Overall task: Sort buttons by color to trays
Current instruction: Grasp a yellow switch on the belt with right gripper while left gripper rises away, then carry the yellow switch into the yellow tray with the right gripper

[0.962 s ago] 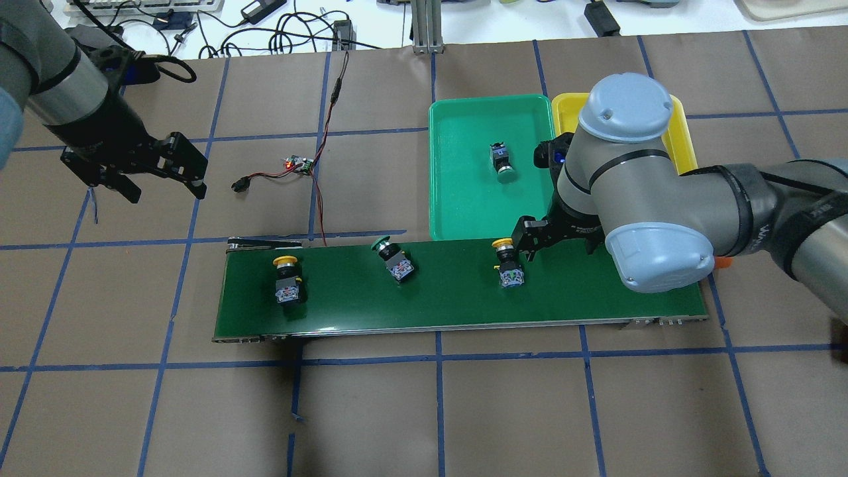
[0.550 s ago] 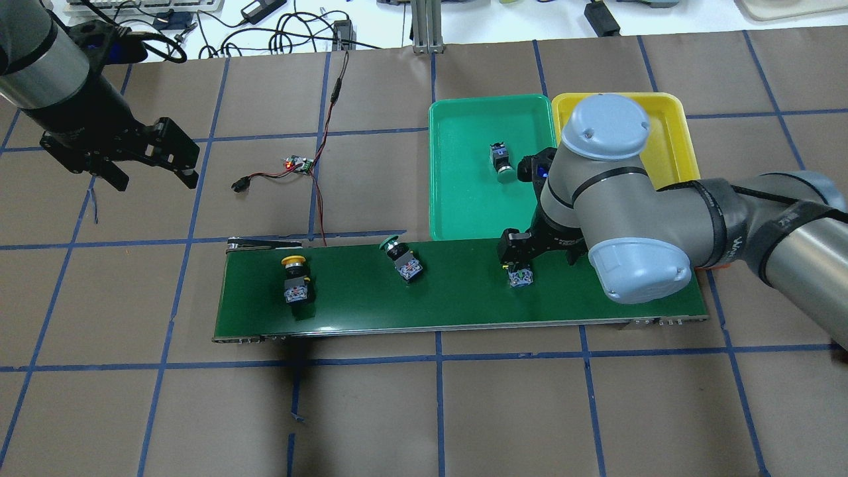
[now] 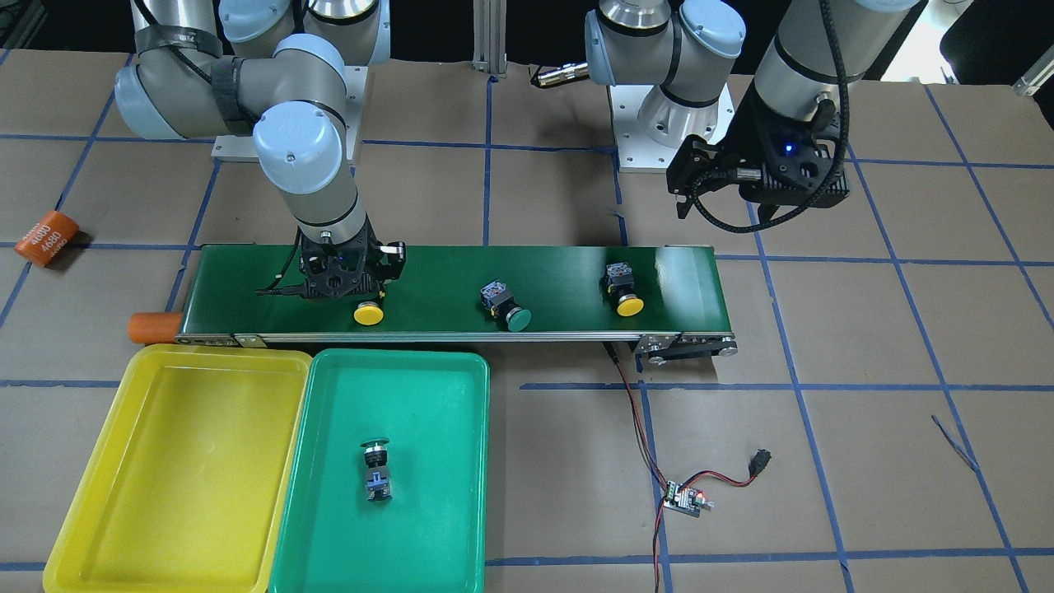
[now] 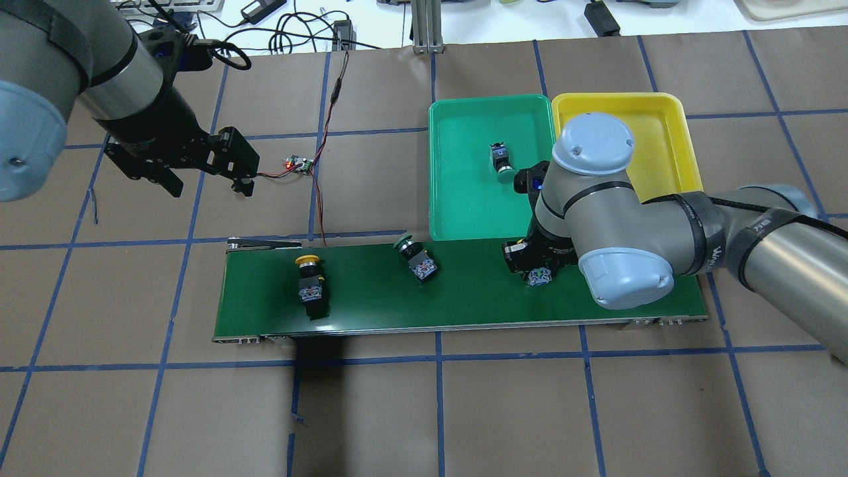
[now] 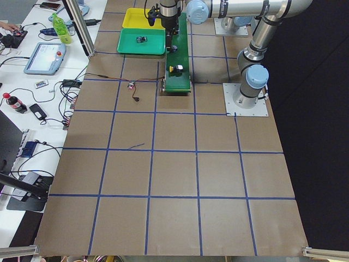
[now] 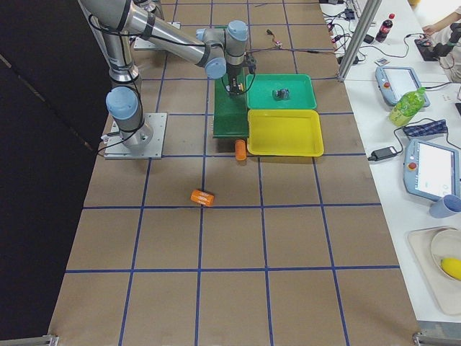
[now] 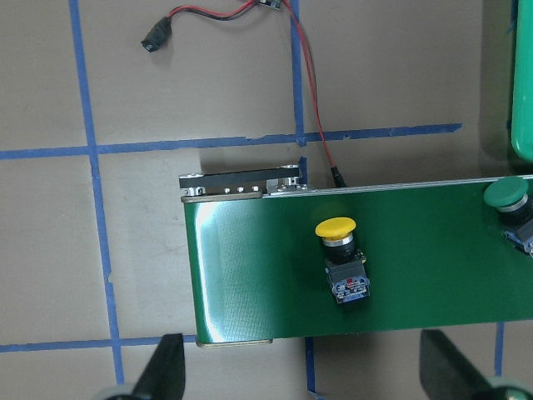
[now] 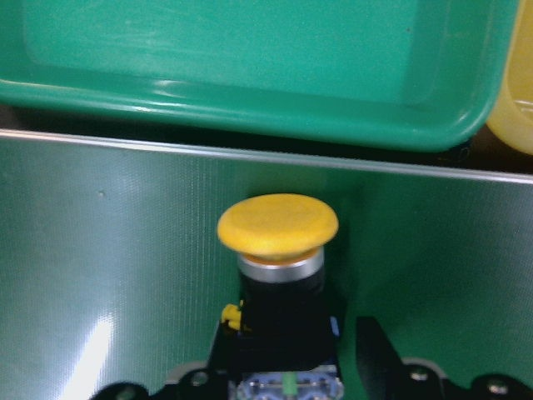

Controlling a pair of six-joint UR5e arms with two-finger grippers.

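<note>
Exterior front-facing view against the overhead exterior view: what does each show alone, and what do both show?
Only the front-facing view shows two orange cylinders and the yellow cap of the button under the right gripper. Only the overhead shows that button's terminal end and the cables beyond the table. Both show the yellow tray, the green tray holding one green button, and two loose buttons on the belt.

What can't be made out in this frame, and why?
Whether right gripper grips the yellow button: fingertips only just show at right wrist view's bottom edge; right arm covers them overhead.
Yellow tray: partly hidden overhead by that arm.
Button in green tray: too small in side views.
</note>
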